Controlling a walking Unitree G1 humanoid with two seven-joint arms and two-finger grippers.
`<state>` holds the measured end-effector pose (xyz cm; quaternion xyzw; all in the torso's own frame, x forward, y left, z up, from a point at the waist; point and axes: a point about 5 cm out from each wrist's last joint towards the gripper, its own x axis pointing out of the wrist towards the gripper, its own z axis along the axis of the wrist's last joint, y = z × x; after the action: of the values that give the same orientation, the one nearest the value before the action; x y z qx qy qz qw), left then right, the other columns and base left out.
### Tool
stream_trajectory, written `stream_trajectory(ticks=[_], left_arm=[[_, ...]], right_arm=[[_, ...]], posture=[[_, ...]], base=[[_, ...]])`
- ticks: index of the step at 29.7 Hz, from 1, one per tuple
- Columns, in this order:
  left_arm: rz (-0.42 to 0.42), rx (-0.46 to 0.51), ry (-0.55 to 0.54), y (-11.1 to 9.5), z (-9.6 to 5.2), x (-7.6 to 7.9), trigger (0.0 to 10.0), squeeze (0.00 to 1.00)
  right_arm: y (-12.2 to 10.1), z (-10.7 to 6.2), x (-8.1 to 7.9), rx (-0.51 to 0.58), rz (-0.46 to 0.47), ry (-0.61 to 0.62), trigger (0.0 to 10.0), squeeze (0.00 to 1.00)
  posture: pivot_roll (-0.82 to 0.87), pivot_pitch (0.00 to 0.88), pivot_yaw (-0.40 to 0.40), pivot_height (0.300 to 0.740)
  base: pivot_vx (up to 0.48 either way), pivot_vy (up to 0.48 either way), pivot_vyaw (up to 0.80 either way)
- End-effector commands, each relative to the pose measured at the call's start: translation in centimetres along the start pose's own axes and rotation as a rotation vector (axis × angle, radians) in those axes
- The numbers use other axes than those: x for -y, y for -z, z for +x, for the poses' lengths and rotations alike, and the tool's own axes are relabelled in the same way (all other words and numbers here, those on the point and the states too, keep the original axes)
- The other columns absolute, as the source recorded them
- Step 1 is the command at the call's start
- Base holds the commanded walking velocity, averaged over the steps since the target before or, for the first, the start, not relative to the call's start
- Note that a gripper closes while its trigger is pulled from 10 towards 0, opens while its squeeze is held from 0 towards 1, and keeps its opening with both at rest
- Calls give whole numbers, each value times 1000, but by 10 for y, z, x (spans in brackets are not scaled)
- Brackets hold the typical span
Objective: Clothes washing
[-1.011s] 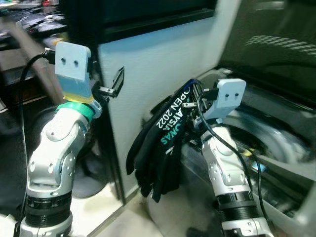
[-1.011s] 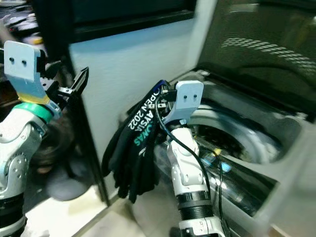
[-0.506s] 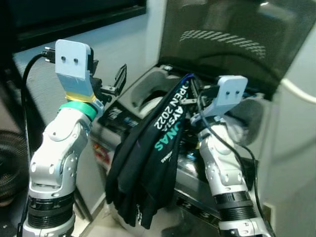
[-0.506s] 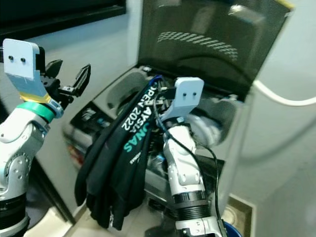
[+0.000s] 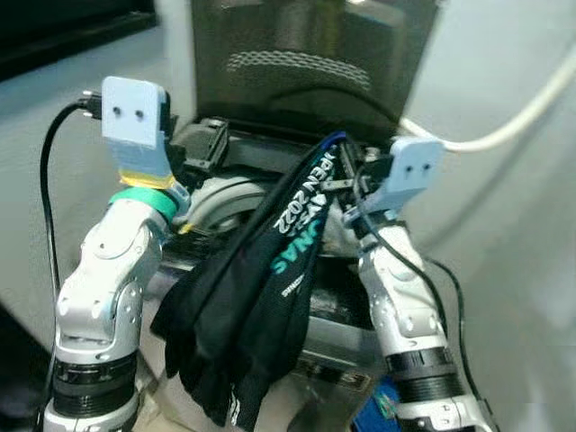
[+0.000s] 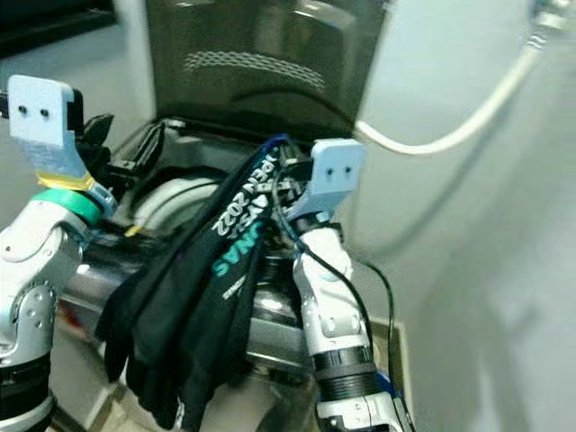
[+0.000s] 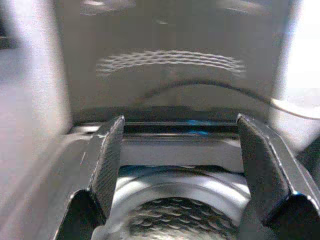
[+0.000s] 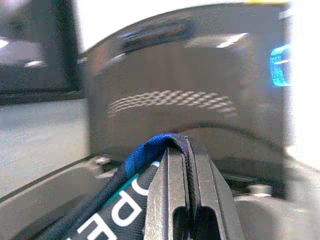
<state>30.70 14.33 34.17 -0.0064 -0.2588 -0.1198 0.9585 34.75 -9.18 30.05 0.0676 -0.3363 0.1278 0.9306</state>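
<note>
Now I'm facing the top-load washing machine, lid up, drum open below. Black garment hangs long-axis vertical from my right pincer, fingers pressed together on its top fold, rest draping down over the machine's front edge, i.e. outside the drum. Drum opening sits just behind and left of the cloth, so I reckon the right arm needs to carry it fwd over the rim. Left pincer is spread wide, empty, aimed at the drum.

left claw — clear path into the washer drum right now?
Probably yes. The left claw is open and empty, aimed at the drum, with the lid up. The shirt hangs from the right claw, off to the side.
</note>
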Motion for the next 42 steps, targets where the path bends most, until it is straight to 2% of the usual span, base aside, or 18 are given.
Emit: stream_trajectory(ticks=[1,9,12,16,21,26,28,42], left_arm=[[3,-8,-18,2,-2,-4,10000,0],[-8,-17,-31,6,-3,-1,10000,0],[5,-18,-32,7,-3,0,10000,0],[64,-15,-39,8,-2,1,10000,0],[48,-15,-52,8,-2,-1,10000,0],[22,-14,-56,8,-2,-1,10000,0],[-24,-31,-52,10,-2,0,10000,0],[-1,-23,-77,9,-2,-3,10000,0]], right_arm=[[-3,0,-3,22,6,-7,10000,0],[-1,0,-5,15,3,-20,10000,0],[-1,-1,-5,13,2,-20,10000,0],[0,0,-4,9,-1,-18,10000,0],[0,0,-4,9,-1,-16,10000,0],[1,-1,-3,4,-3,-12,10000,0],[2,-1,-3,0,-4,-9,10000,0],[3,-1,-2,-3,-4,-3,10000,0]], posture=[[68,87,53,740],[65,85,48,740],[65,84,48,740],[64,85,45,740],[63,86,47,740],[63,88,49,740],[63,88,49,740],[61,92,51,740]], base=[[0,0,0],[0,0,0],[0,0,0],[0,-311,0],[0,-470,0],[0,0,0],[0,322,0],[0,462,0]])
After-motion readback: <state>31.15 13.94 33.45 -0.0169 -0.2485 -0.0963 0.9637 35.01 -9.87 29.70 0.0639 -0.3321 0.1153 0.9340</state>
